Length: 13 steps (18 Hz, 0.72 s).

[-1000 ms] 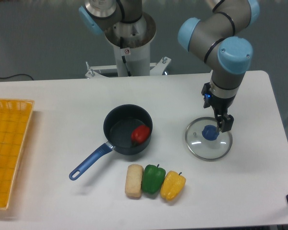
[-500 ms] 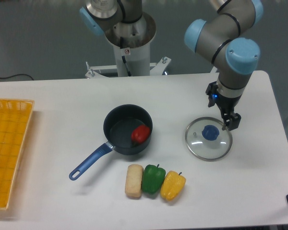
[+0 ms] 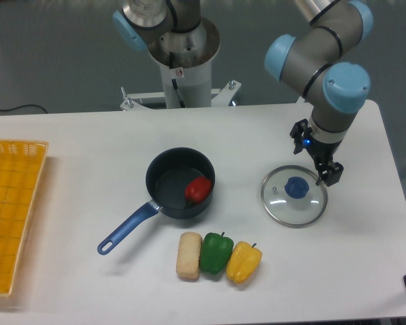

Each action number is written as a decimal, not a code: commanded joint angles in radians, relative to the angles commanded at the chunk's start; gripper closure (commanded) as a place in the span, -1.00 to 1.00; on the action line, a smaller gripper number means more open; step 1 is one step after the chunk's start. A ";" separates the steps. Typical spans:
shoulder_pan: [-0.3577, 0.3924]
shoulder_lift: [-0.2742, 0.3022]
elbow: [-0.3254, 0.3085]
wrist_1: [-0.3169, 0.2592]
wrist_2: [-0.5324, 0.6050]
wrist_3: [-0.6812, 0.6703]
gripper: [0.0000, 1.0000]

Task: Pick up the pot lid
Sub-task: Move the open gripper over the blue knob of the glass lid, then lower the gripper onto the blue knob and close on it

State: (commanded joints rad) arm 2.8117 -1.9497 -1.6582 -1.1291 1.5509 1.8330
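Round, transparent pot lid, rounded blue knob, I am holding the pincer wide, dark fingertips near the lid.

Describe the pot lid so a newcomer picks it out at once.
Start from the black pan with the long blue handle. To its right in the picture, close by the open gripper, a round, see-through lid lies on the white table. Its clear disc and blue knob set it apart from the pan, which is dark and holds something red.
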 joint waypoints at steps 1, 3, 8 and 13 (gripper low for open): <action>0.002 -0.002 -0.008 0.014 0.002 0.020 -1.00; -0.003 -0.021 -0.018 0.058 0.003 0.092 -1.00; -0.009 -0.049 -0.020 0.113 0.002 0.248 -1.00; -0.029 -0.077 -0.003 0.133 -0.003 0.344 -1.00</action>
State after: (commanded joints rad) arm 2.7827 -2.0263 -1.6613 -0.9956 1.5478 2.1767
